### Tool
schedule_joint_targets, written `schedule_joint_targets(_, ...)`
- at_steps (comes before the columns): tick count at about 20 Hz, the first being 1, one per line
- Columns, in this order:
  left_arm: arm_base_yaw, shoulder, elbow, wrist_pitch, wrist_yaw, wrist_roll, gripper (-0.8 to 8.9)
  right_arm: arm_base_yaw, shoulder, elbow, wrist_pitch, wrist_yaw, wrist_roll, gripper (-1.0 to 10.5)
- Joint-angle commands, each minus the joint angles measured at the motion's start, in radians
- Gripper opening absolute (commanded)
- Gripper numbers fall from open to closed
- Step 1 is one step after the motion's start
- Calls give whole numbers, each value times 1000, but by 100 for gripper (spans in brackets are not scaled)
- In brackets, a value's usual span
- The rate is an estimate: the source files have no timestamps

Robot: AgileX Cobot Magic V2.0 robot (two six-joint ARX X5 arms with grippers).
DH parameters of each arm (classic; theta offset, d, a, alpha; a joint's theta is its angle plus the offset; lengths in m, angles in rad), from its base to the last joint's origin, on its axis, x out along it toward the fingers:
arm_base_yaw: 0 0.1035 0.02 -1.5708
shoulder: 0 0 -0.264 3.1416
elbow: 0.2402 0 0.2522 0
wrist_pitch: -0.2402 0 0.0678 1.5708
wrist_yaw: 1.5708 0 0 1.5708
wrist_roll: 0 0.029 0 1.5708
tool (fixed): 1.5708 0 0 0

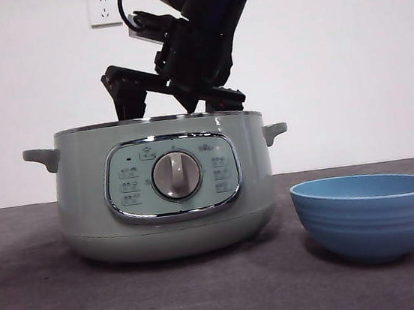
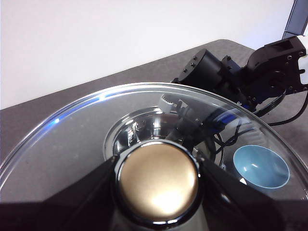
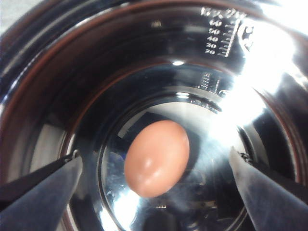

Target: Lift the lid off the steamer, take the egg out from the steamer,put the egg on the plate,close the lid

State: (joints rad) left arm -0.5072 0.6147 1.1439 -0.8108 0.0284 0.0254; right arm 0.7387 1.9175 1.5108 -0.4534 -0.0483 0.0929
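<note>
Reaching down into the steamer (image 1: 165,198) now with my right gripper (image 3: 156,163), jaws spread wide and nothing between them, the egg (image 3: 157,158) lying on the shiny bottom of the pot midway between the two tips. In the front view that arm comes in dark from above and dips behind the rim, so I cannot judge from there how deep the tips sit; I would guess they are not yet level with the egg. My left gripper (image 2: 159,180) is clenched on the knob (image 2: 159,180) of the lid (image 2: 86,139), holding it up off the pot, and through the glass I can see the other arm, the pot's inside and the plate (image 2: 261,166) off to one side. In the front view the plate stands on the table just beside the steamer, apart from it. Here is what worries me: the egg is smooth and rounded and the pot floor is slick, so if I close too high the jaws may pinch its upper curve and squirt it sideways. Close too hard and the shell may crack. One tip arriving first could roll it away. The lid hangs near the working arm, so a careless lift out could knock the two together.
</note>
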Motion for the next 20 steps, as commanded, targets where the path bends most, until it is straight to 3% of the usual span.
schedule_joint_targets(1, -3, -11, 4, 46, 2, -6, -8, 3, 27, 2, 13, 5, -8, 594)
schedule_joint_targets(8, -3, -11, 4, 46, 3, -2, -8, 4, 94, 2, 31, 5, -7, 575)
schedule_joint_targets(11, -3, -11, 4, 46, 3, -2, -8, 4, 100, 2, 47, 3, -7, 395)
schedule_joint_targets(13, -3, -11, 4, 42, 3, -2, -8, 4, 100, 2, 56, -1, -3, 196)
schedule_joint_targets(16, -3, -11, 4, 30, 3, -2, -8, 4, 100, 2, 55, -5, 16, 133)
schedule_joint_targets(17, -3, -11, 4, 31, 2, -2, -8, 4, 100, 2, 55, -5, 16, 21)
schedule_joint_targets(18, -3, -11, 4, 31, 3, -2, -8, 4, 100, 2, 58, -5, 16, -12)
schedule_joint_targets(20, -3, -11, 4, 30, 3, -3, -8, 4, 100, 2, 66, -5, 16, -12)
